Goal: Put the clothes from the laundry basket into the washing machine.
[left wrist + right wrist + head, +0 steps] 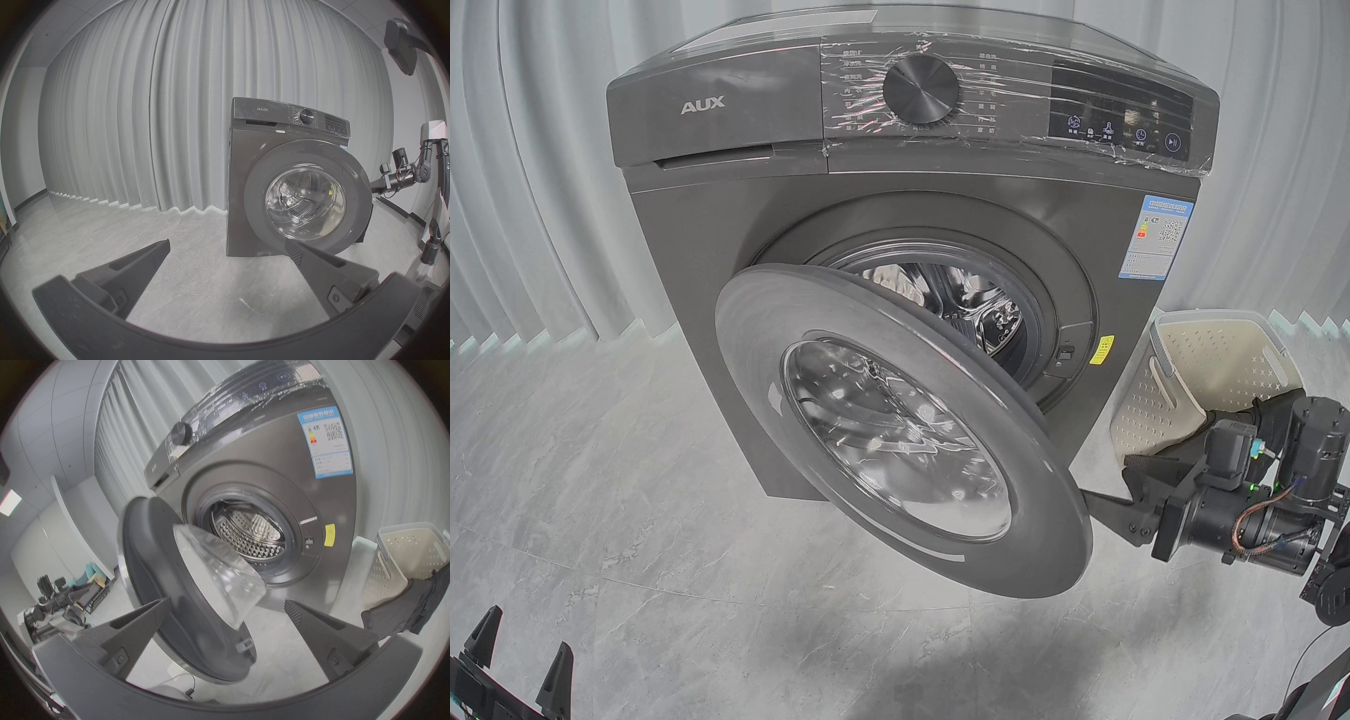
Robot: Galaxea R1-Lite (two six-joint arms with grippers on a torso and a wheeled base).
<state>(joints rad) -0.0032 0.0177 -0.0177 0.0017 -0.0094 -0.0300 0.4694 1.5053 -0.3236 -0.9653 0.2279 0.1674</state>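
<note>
washing machine (731, 216) door (1036, 511) open, laundry basket (1191, 370) at its 3 o'clock, dark garment (403, 608) by the rim; left pincer (227, 243) and right pincer (227, 603) both spread, empty

The left gripper (226, 242) and right gripper (227, 600) gape — fingers (136, 632) apart.

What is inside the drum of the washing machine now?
Inside the drum only its bare perforated metal wall is visible, with no clothes. The open door covers part of the opening, so the lower part of the drum cannot be fully checked.
</note>
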